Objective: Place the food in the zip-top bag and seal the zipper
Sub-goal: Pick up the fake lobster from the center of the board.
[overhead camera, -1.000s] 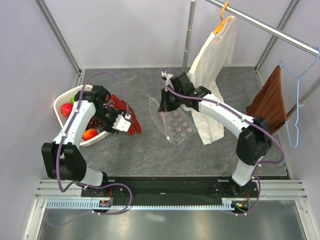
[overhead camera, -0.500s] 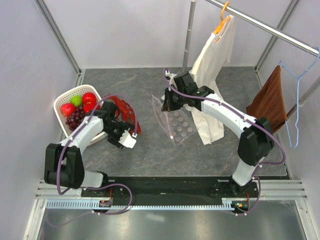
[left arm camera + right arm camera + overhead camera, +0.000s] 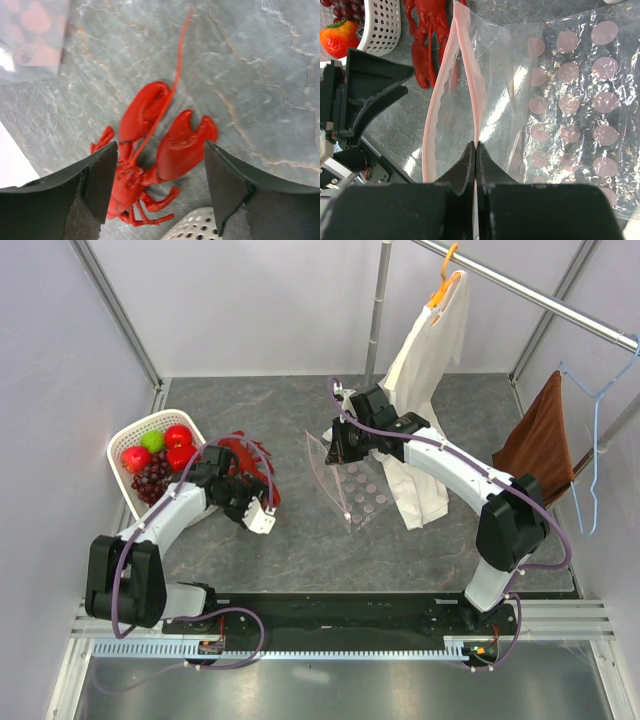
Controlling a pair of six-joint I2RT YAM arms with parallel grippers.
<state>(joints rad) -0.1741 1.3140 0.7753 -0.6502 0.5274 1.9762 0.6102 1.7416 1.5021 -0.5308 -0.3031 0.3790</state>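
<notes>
While right gripper point(image 3: 475, 146) is pinching zipper point(image 3: 469, 84), jaws pressed together, bag point(image 3: 570, 100) mouth gaping, left gripper point(image 3: 160, 145) is hovering over lobster point(image 3: 142, 112), jaws spread, basket point(image 3: 196, 226) sitting just beside.

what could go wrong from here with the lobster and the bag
1. The open left gripper straddles the red lobster lying on the table. With its spread claws, thin legs and long antenna, a grab on one part may slip or hang crooked.
2. The right gripper pinches the zipper at one spot, so the bag gapes only narrowly. Claws could snag the edge and tug it free.
</notes>
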